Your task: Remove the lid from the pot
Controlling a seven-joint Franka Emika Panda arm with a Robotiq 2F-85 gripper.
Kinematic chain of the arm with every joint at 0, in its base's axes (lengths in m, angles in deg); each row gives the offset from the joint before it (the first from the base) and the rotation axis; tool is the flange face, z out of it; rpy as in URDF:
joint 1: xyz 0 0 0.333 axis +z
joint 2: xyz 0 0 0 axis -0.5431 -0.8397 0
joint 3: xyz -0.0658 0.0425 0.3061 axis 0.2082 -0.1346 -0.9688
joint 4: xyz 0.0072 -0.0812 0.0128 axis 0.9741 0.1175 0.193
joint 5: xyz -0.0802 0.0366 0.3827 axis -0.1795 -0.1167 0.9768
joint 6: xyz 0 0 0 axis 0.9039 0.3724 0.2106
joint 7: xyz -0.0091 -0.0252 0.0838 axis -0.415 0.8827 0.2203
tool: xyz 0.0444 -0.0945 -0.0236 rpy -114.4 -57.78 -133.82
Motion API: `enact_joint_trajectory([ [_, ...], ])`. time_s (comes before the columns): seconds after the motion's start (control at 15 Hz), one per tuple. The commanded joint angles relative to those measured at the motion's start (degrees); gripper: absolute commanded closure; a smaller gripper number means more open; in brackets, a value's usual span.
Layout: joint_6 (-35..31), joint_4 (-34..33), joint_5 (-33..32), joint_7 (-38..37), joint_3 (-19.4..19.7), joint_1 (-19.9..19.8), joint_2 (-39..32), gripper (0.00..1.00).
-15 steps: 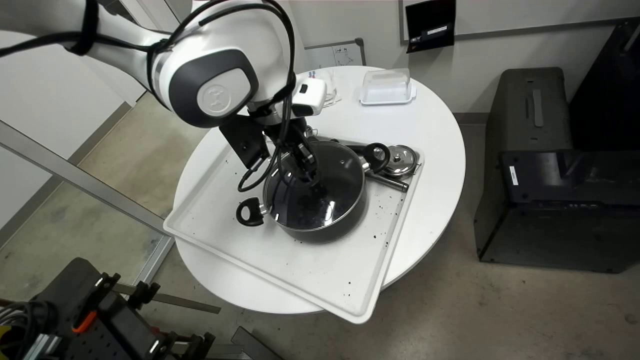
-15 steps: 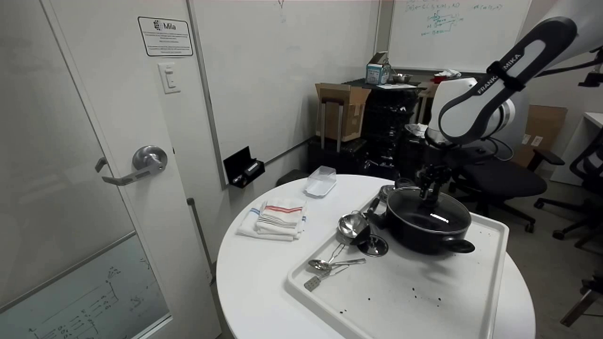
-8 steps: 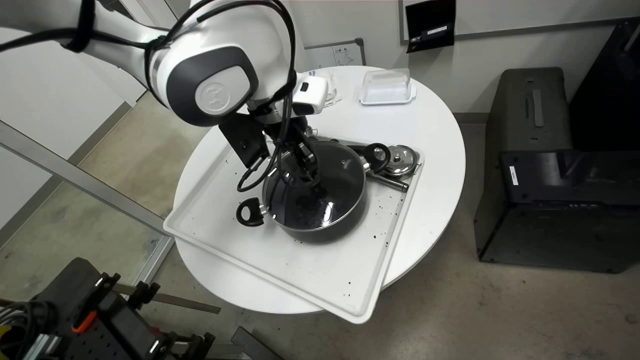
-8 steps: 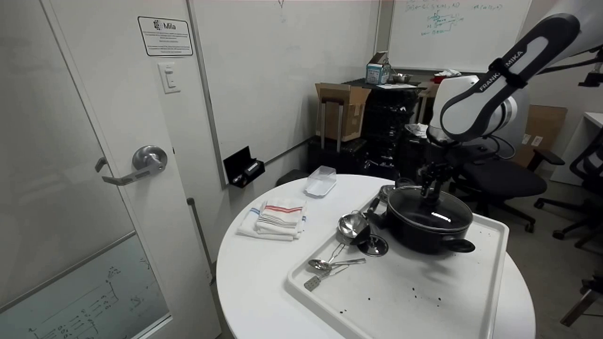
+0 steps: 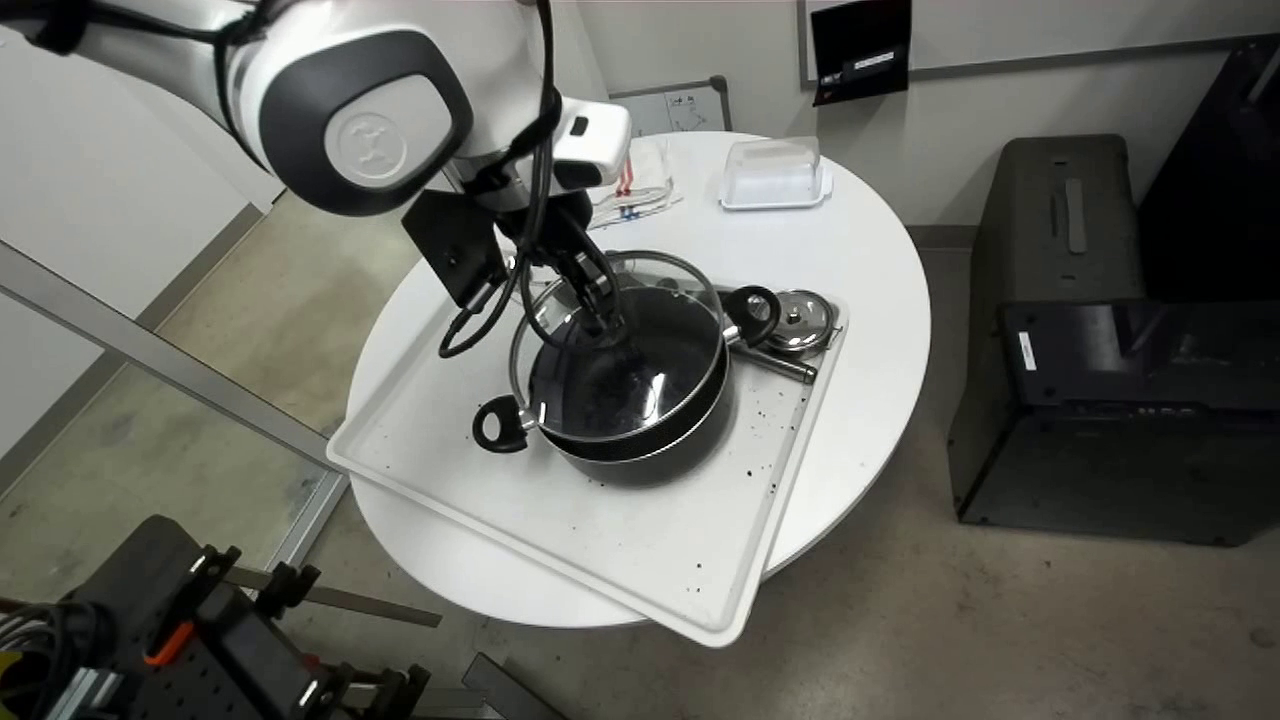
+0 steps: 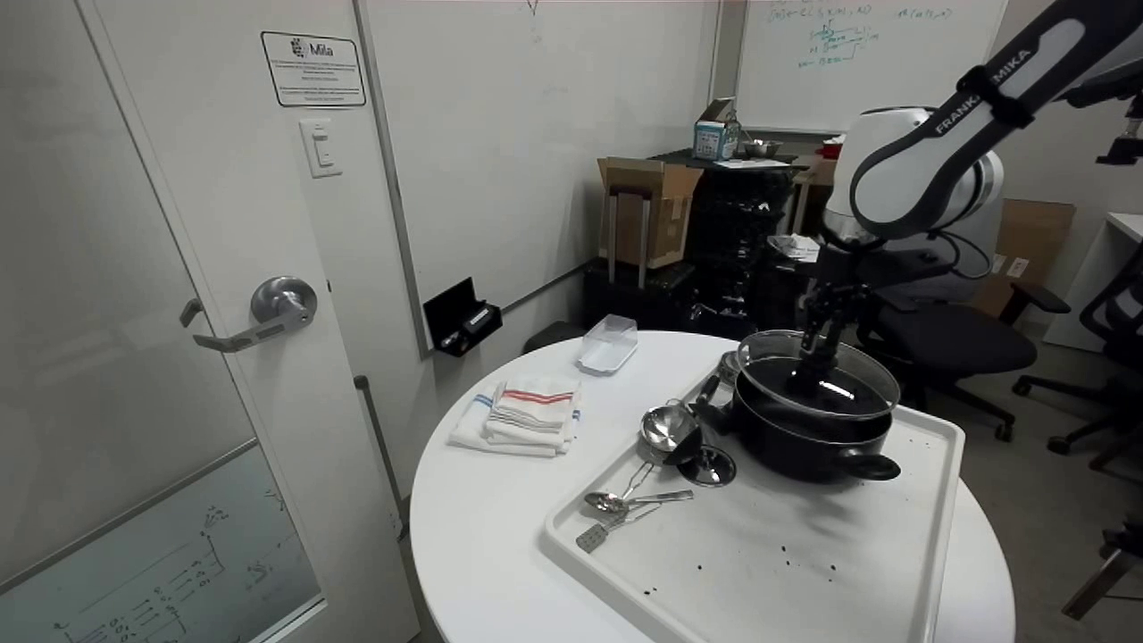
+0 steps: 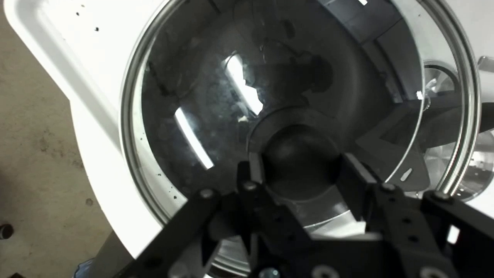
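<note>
“Mila” headed the sign (image 6: 313, 70), the rest illegible; a strap (image 6: 995, 96) split “FRANK” from “MIKA” on the arm (image 6: 902, 189). The gripper (image 7: 303, 169) pinched the knob (image 7: 300, 159) of the lid (image 7: 285, 96), held just above the pot (image 6: 804, 454).

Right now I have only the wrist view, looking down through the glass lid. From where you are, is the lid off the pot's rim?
Observer: Yes. In both exterior views, on the side facing the camera, a gap shows between the glass lid and the rim of the black pot.
Operator: Good. What could I bump outside my frame?
Observer: Folded white towels with red and blue stripes lie on the white table, outside the tray.
Operator: Anything else out there?
Observer: A clear-covered dish, probably a butter dish, stands on that same table, apart from the towels.
</note>
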Motion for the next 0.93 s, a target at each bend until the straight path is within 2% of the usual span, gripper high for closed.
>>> enact_joint_trajectory([
  [0.0,0.75,3.47,-0.96,-0.16,0.34,2.27,4.79,0.75],
  [0.33,0.64,6.38,-3.26,-1.99,0.18,7.12,6.73,0.75],
  [0.87,-1.92,10.76,-10.86,-9.26,0.28,18.19,7.37,0.75],
])
